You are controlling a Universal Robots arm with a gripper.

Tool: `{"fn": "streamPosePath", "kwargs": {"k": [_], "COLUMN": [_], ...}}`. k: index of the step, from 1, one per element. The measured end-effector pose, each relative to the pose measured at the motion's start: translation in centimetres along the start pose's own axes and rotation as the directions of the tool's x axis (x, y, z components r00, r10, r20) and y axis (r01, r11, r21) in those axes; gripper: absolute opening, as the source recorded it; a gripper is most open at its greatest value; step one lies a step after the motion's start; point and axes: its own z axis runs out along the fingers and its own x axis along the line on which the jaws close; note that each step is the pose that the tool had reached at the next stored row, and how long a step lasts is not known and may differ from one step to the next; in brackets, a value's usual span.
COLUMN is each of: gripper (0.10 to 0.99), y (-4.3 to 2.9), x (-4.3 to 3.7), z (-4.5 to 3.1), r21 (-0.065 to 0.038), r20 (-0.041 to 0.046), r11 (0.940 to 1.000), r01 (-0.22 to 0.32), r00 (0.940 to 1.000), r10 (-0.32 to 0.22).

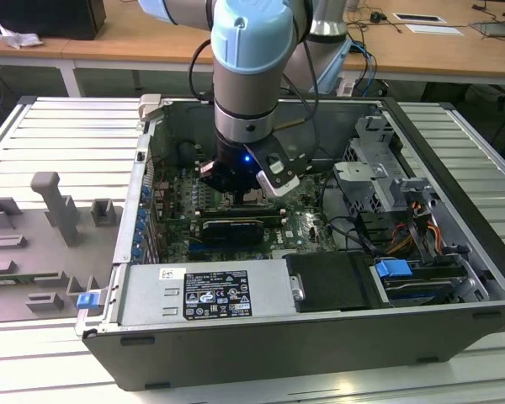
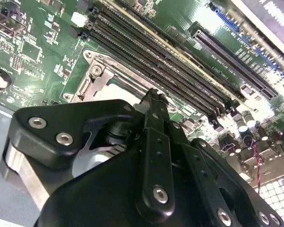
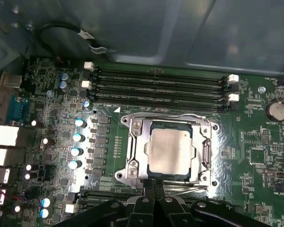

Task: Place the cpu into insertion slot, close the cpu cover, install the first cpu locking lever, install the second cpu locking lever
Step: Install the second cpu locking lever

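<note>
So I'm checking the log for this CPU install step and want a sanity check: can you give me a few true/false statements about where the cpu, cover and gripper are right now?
1. The cpu sits in the insertion slot. True.
2. The cpu cover lies flat around the chip. True.
3. The gripper is outside the computer case. False: it is inside the case, right at the socket's edge.
4. The memory slots hold four modules. False: they look empty.
5. The gripper carries the cpu. False: the chip rests in the socket.
</note>
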Motion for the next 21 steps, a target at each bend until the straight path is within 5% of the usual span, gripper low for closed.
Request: {"fn": "streamPosePath", "kwargs": {"k": [4, 8, 9, 13, 16, 21], "gripper": [0.106, 0.106, 0.106, 0.106, 0.106, 0.106], "y": [-0.72, -1.09, -1.2, -1.39, -2.08, -3.03], "x": [0.62, 1.91, 2.22, 2.33, 2.44, 2.67], "z": [-0.16, -0.01, 0.04, 0.4, 0.28, 0.08], "r21": [-0.043, -0.06, -0.071, -0.091, -0.129, -0.144], "r20": [0.0088, 0.0139, 0.0159, 0.0176, 0.0227, 0.0262], "r11": [0.9991, 0.9981, 0.9974, 0.9957, 0.9914, 0.9894], "r01": [0.006, 0.01, 0.011, 0.017, 0.019, 0.02], "r00": [0.9999, 0.9999, 0.9998, 0.9997, 0.9996, 0.9995], "r10": [-0.005, -0.009, -0.01, -0.015, -0.016, -0.016]}}
